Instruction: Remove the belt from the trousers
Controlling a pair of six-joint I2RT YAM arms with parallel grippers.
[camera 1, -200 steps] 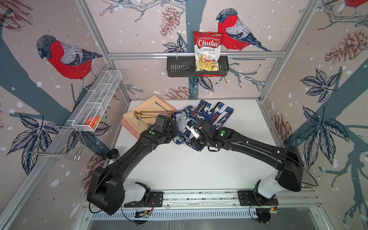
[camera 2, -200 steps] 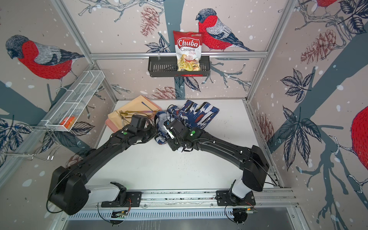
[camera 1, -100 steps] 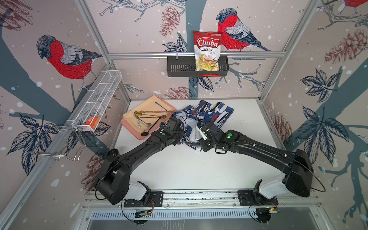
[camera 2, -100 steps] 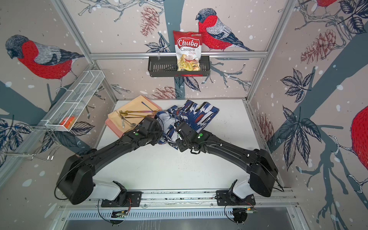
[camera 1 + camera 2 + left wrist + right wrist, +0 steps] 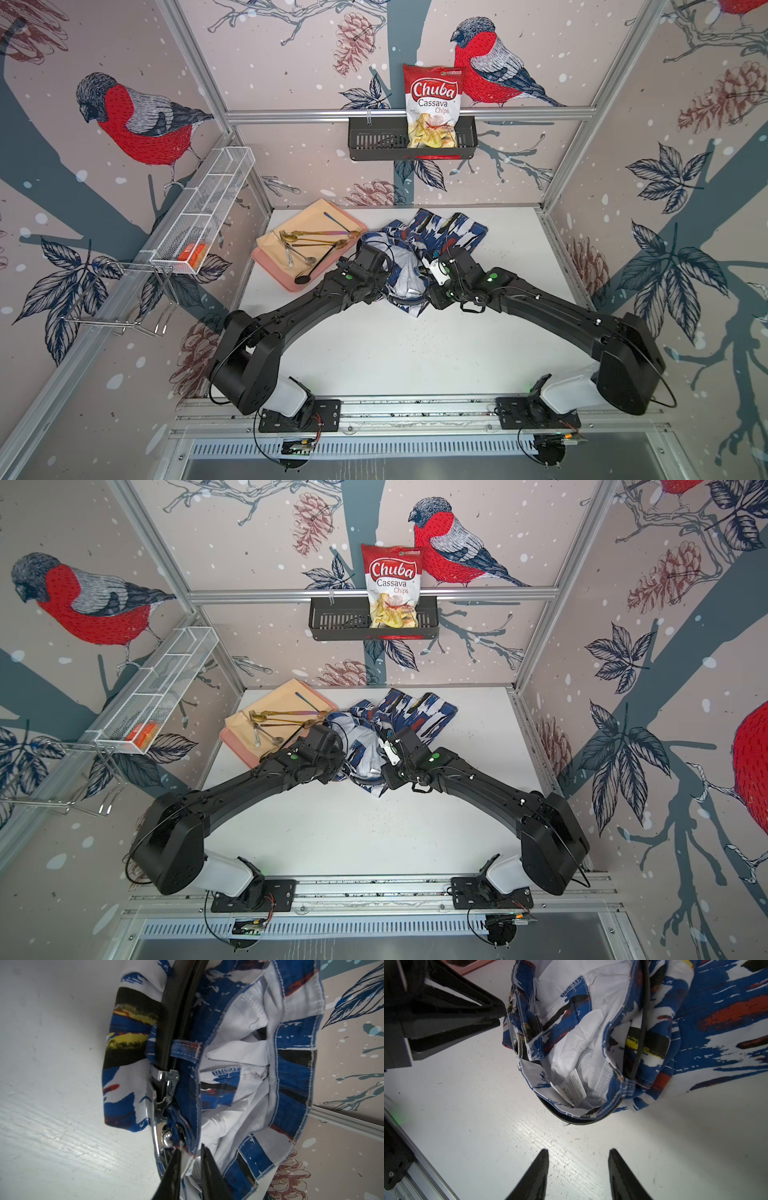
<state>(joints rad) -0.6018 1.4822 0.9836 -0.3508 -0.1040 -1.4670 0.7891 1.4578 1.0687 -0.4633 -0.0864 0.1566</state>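
Belt (image 5: pixel 176 1012) | threaded through trousers (image 5: pixel 291 1084) loops, far-centre; left gripper (image 5: pixel 190 1159) pinching waistband fabric beside buckle (image 5: pixel 166 1093); right gripper (image 5: pixel 578 1159) parted, empty | risk: loops snag, trousers drag along.

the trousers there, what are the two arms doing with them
Two robot arms are working at the waist of the patterned trousers on the white table to get the black belt out. The belt is still threaded through a loop, its silvery buckle at the waistband. The left gripper is pinched on the waistband fabric beside the buckle. The right gripper is open over bare table, holding nothing.
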